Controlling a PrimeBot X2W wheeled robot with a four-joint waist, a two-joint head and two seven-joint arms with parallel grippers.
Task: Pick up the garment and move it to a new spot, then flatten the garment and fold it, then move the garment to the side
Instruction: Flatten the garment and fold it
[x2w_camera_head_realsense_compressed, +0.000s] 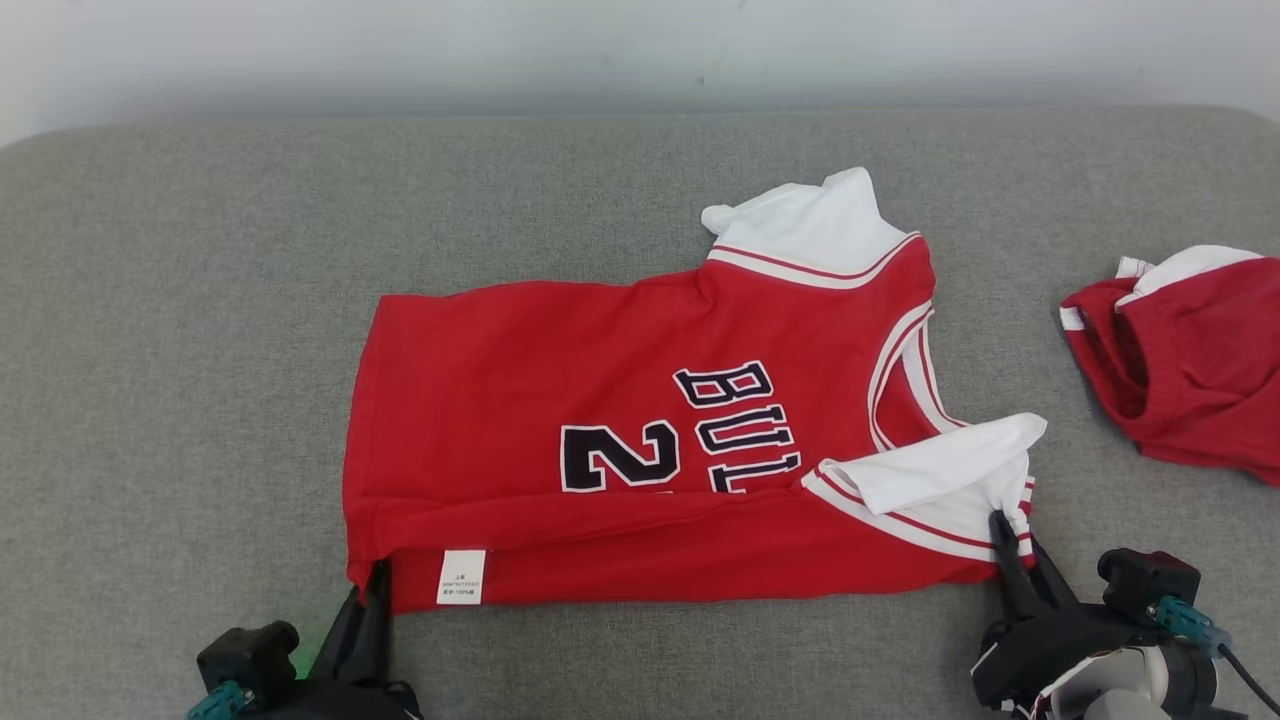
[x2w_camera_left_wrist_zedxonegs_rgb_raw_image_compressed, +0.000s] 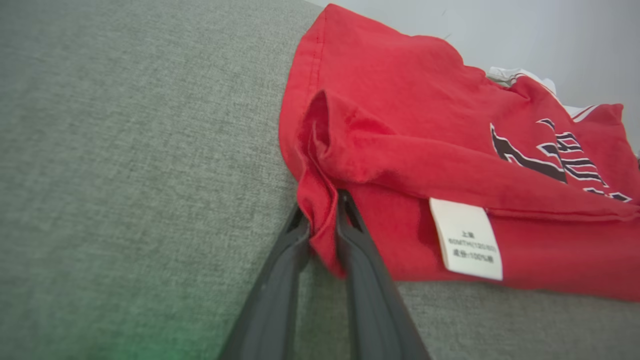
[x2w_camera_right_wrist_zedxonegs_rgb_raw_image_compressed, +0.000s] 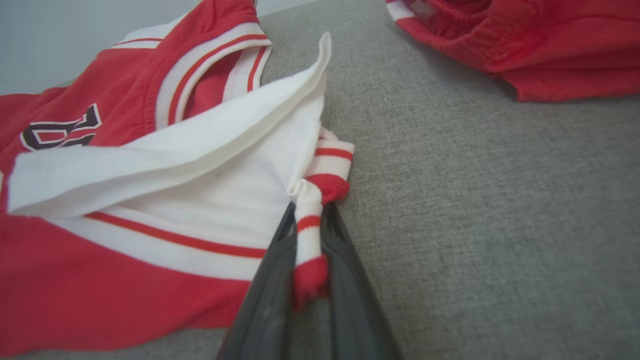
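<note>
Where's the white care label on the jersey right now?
In the head view the white care label lies on the near folded edge of the jersey, toward its left corner, just right of the left tool.

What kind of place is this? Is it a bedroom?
Hard to say for sure. It looks like an indoor room with a grey cloth-covered cushion, like a sofa or padded bench, against a plain pale wall. A red jersey lies spread on it, with another red garment beside it.
</note>
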